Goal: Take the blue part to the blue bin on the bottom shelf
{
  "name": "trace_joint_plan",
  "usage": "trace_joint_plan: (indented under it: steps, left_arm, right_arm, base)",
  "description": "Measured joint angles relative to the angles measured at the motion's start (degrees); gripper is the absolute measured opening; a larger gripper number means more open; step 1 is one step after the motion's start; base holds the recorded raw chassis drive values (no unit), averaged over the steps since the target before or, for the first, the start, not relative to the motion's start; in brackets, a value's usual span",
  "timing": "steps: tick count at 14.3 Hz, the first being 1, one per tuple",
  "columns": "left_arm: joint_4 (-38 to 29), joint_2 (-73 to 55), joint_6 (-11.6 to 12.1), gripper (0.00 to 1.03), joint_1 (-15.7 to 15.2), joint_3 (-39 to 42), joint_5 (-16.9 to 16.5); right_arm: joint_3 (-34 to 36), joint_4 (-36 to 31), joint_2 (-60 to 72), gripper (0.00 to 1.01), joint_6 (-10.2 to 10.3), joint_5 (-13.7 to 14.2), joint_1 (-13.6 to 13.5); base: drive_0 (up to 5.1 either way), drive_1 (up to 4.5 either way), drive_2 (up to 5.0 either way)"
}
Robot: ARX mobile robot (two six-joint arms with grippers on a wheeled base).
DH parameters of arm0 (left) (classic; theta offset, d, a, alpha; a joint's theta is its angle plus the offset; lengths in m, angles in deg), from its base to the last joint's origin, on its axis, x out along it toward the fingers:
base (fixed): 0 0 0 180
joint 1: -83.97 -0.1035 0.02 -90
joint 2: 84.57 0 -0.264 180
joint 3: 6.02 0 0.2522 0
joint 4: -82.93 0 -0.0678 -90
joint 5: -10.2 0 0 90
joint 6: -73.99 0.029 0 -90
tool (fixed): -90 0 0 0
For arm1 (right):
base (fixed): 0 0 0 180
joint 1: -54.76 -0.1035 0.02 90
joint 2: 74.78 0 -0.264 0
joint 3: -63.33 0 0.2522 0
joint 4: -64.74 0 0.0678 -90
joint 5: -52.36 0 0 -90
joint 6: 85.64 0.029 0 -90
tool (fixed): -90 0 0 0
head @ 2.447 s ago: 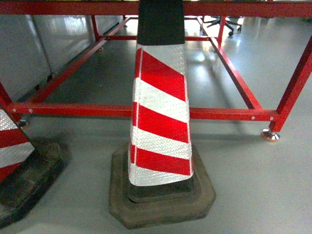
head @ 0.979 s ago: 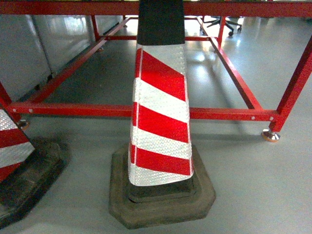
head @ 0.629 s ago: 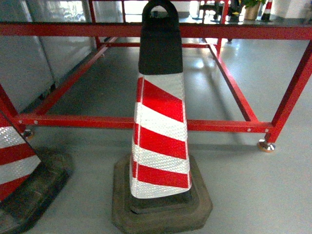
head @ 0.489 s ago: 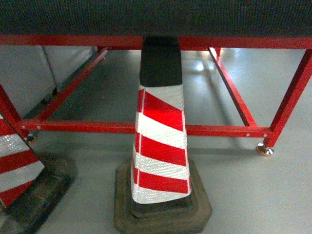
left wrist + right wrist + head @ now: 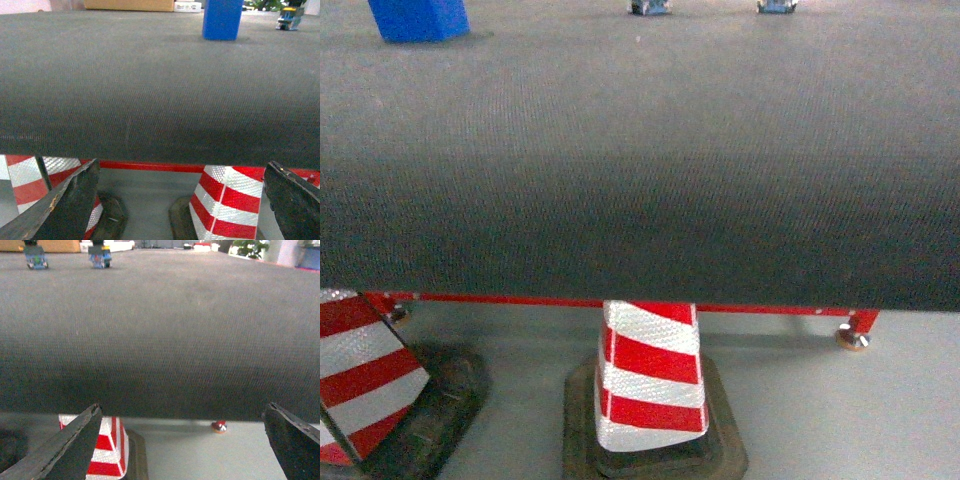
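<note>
A plain blue box-shaped thing (image 5: 418,18) stands at the far left of a dark grey matted table top (image 5: 640,160); it also shows in the left wrist view (image 5: 222,19). Its top is cut off, so I cannot tell whether it is the blue part or a bin. Two small blue-grey pieces (image 5: 650,6) (image 5: 100,256) sit farther back on the table. The bottom shelf is out of view. My left gripper (image 5: 180,210) and right gripper (image 5: 182,445) are both open, empty, and level with the table's near edge.
A red-and-white traffic cone (image 5: 650,385) on a black rubber base stands on the floor right in front of the table, and another cone (image 5: 365,380) is at the left. A red frame rail (image 5: 520,298) and a table foot (image 5: 850,338) show under the table edge.
The head view has risen from floor level to the table top. The cone and red frame, which filled the view before, now show only below the table's edge.
</note>
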Motion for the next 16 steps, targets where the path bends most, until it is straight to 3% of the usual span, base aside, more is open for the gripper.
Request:
trace_joint_plan:
  steps: [16]
  left_arm:
    - [-0.1,0.0,0.0,0.98,0.0,0.0,0.0]
  right_arm:
    - [0.0,0.0,0.0,0.98,0.0,0.0,0.0]
  base:
    - [0.0,0.0,0.0]
